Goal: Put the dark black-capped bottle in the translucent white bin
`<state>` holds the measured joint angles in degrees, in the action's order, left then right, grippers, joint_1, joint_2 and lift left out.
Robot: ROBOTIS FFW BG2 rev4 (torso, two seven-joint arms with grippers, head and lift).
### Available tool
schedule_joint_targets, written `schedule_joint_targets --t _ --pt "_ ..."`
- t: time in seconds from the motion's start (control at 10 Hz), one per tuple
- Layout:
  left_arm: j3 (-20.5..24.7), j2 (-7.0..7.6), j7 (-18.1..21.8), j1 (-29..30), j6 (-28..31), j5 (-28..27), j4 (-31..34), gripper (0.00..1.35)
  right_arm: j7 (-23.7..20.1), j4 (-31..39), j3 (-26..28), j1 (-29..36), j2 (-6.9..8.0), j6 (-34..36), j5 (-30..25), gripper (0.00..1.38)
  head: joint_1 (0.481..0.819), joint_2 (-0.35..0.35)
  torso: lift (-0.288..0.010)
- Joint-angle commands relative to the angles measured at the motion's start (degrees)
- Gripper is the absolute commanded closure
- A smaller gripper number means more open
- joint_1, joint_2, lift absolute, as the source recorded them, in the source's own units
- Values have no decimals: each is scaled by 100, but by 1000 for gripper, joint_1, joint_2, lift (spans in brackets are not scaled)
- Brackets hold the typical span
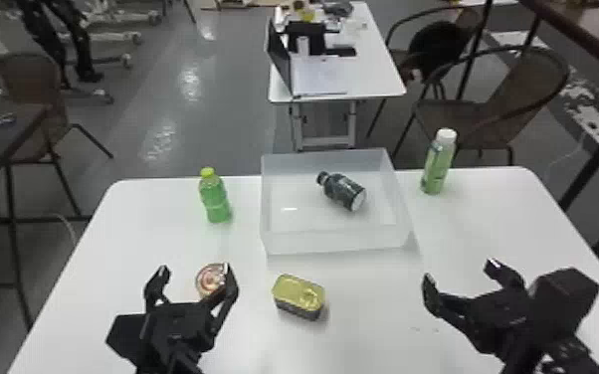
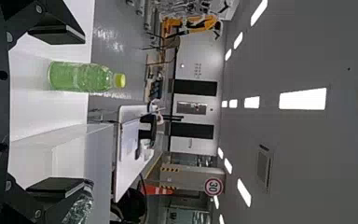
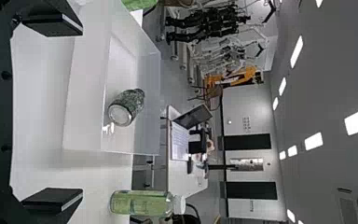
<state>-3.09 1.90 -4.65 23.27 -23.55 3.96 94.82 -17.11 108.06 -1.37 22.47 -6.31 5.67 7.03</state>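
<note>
Dark black-capped bottle [image 1: 343, 191]: lying on its side inside the bin, cap toward the far left, pale base toward the near right.
Translucent white plastic bin [image 1: 333, 243]: at the far edge of the white worktop [image 1: 373, 308], around the middle.
Green bottle with yellow-green cap [image 1: 216, 201]: upright, left of the bin, apart from it.
Pale green bottle with white cap [image 1: 437, 166]: upright, near the bin's right side.
Rectangular gold-topped tin [image 1: 297, 293]: lying flat in front of the bin, between the two claws, nearer the left one.
Round reddish-topped tin [image 1: 209, 278]: farther left, partly behind a finger of the left claw; I can't tell whether they touch.
Left claw [image 1: 195, 269]: fingers spread apart, aimed forward over the near left of the worktop.
Right claw [image 1: 460, 271]: fingers well apart too, over the near right, its arm slanting in from the lower right.
</note>
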Motion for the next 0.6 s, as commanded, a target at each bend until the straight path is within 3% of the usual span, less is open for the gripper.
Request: schedule_joint_targets --t 0.0,0.5 --pt "-8 4 -1 11 8 -9 10 214 -12 -66 -4 -23 42 48 -26 82 695 74 -15" --pt "1 -14 -1 20 87 -53 63 213 -12 -75 -4 -23 69 101 -26 82 695 74 -15"
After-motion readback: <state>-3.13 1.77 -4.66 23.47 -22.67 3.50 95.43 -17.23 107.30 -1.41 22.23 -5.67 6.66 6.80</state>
